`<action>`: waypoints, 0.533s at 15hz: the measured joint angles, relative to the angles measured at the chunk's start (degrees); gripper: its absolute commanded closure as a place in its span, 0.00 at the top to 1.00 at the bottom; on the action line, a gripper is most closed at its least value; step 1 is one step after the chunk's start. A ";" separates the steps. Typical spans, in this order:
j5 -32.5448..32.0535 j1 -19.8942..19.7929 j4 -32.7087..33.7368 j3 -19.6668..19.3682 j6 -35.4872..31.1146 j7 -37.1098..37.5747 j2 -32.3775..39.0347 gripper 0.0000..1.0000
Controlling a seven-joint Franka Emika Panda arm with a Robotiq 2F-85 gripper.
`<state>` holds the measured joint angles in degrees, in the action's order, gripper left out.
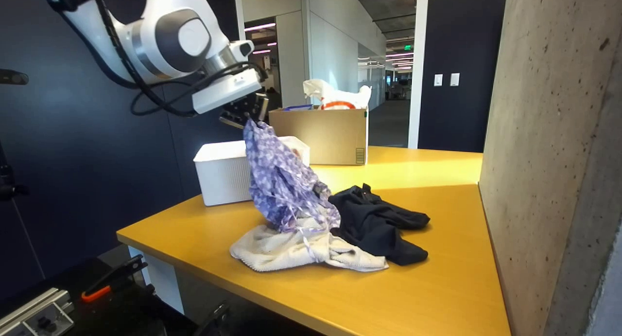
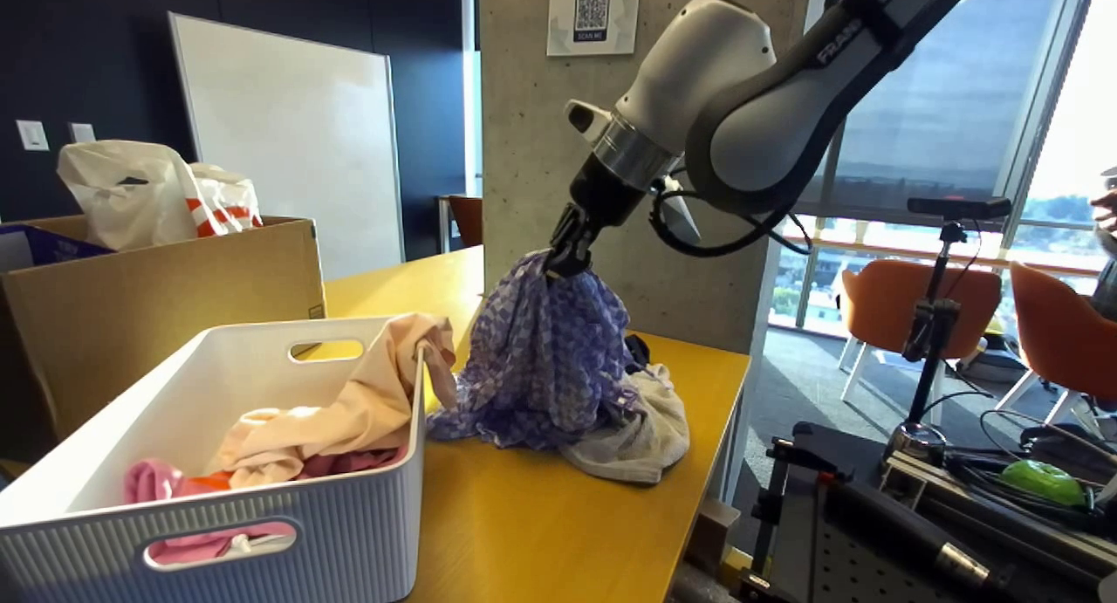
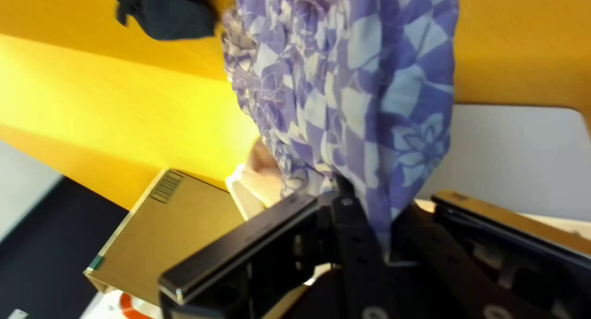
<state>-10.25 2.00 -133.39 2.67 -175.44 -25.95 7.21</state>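
My gripper (image 1: pixel 250 118) is shut on the top of a purple-and-white patterned cloth (image 1: pixel 279 175). It also shows in an exterior view (image 2: pixel 558 267) and from the wrist (image 3: pixel 383 217). The cloth (image 2: pixel 545 359) hangs down in folds, its lower part on or just over a cream towel (image 1: pixel 286 251) and the yellow table (image 1: pixel 437 287). In the wrist view the cloth (image 3: pixel 341 79) narrows to a pinched point between the fingers. A black garment (image 1: pixel 376 224) lies beside the towel. It is mostly hidden behind the cloth in an exterior view (image 2: pixel 637 350).
A white basket (image 2: pixel 349 542) stands beside the cloth. It holds peach cloth (image 2: pixel 366 402) draped over its rim and pink cloth (image 2: pixel 161 481). A cardboard box (image 1: pixel 330 136) with white plastic bags (image 1: pixel 335 95) stands behind. A concrete wall (image 1: pixel 544 132) borders the table.
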 measured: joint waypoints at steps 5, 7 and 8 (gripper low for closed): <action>11.00 0.55 1.78 9.70 5.19 -8.16 -4.47 0.01; 14.02 0.04 3.66 9.70 5.67 -12.01 -5.65 0.01; 15.18 -0.38 4.84 9.57 6.19 -13.71 -5.86 0.01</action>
<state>4.93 1.62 -128.55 12.25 -169.24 -39.66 1.35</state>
